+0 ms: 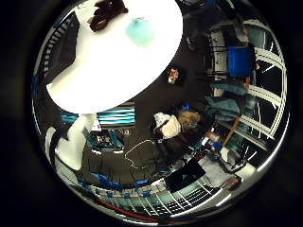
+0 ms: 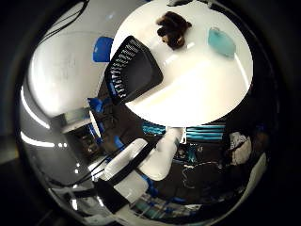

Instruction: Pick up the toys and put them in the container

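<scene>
- Two toys are all I can count on the round white counter (image 2: 188, 101): one brown plush toy (image 2: 173, 29) and one teal soft toy (image 2: 221, 41), lying near each other but not touching, both toward the same edge of the counter.
- One container, as best I can tell: the black slatted basket (image 2: 134, 68) sitting at the counter's edge, close beside the brown toy, apart from the teal one. It looks tilted or seen at an angle, and I can't see into it well enough to say what's in it.
- Key relation for the next move: the hand is way up above the whole counter, since most of the top fits in both palm views. So both toys lie toward the top edge of the palm views and far off, nothing within reach of the fingers.
- The brown plush looks slightly stretched out, with its long axis running roughly along the counter edge. The teal one is more of a blob, no clear axis.
- Fingers: I can't tell how they're set, only parts of them show in either view. Nothing appears to be held near the palm.
- My guess is neither toy has been picked yet, and the brown one sits a bit nearer the basket.
</scene>
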`<state>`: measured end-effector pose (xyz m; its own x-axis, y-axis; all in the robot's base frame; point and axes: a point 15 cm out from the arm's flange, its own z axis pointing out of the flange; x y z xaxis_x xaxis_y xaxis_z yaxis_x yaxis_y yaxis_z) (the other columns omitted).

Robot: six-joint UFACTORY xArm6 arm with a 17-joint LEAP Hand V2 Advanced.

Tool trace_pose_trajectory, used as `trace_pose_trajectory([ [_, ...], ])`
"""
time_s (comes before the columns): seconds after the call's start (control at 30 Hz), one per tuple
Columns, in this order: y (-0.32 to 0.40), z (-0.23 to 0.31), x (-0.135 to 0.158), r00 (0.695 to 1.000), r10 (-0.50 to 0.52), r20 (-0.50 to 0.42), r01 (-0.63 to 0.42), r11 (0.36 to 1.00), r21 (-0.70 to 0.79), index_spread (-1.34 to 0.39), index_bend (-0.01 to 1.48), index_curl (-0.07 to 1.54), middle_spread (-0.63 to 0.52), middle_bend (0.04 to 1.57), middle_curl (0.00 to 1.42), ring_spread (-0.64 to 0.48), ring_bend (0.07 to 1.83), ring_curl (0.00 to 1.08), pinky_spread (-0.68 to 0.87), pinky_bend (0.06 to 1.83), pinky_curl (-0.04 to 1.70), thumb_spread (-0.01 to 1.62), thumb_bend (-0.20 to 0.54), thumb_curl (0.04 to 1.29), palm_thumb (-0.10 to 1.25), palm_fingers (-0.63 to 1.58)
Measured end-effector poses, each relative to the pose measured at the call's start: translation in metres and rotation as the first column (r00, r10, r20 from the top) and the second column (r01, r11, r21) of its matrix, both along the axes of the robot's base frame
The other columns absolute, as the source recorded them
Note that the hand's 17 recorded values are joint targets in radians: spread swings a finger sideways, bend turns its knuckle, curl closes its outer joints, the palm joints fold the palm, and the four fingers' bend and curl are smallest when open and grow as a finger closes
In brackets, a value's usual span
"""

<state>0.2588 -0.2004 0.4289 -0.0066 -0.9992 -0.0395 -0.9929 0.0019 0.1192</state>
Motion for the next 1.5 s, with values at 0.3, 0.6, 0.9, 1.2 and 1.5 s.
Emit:
trace_pose_trajectory([
  [0.3, -0.012, 0.023, 0.039, 0.996, 0.033, 0.086, -0.028, 0.998, -0.059, -0.35, 0.15, 0.24, 0.08, 0.20, 0.33, 0.24, 0.31, 0.26, 0.46, 0.55, 0.31, 0.84, -0.032, 0.31, 0.10, 0.04],
  [0.6, -0.025, 0.023, 0.098, 0.985, 0.094, 0.143, -0.079, 0.990, -0.113, -0.34, 0.15, 0.24, 0.12, 0.19, 0.32, 0.24, 0.33, 0.26, 0.47, 0.60, 0.31, 0.81, -0.036, 0.31, 0.14, 0.00],
  [0.9, -0.042, -0.020, 0.173, 0.967, 0.165, 0.192, -0.136, 0.979, -0.153, -0.34, 0.15, 0.24, 0.13, 0.19, 0.32, 0.24, 0.34, 0.26, 0.48, 0.61, 0.30, 0.81, -0.034, 0.31, 0.17, -0.01],
  [1.2, -0.027, -0.053, 0.219, 0.954, 0.223, 0.200, -0.193, 0.968, -0.158, -0.33, 0.15, 0.24, 0.13, 0.19, 0.31, 0.24, 0.34, 0.26, 0.47, 0.62, 0.30, 0.82, -0.034, 0.31, 0.18, -0.01],
  [1.5, 0.011, -0.075, 0.258, 0.941, 0.283, 0.185, -0.259, 0.955, -0.146, -0.33, 0.15, 0.24, 0.13, 0.19, 0.31, 0.24, 0.34, 0.26, 0.47, 0.62, 0.30, 0.83, -0.034, 0.31, 0.20, -0.01],
])
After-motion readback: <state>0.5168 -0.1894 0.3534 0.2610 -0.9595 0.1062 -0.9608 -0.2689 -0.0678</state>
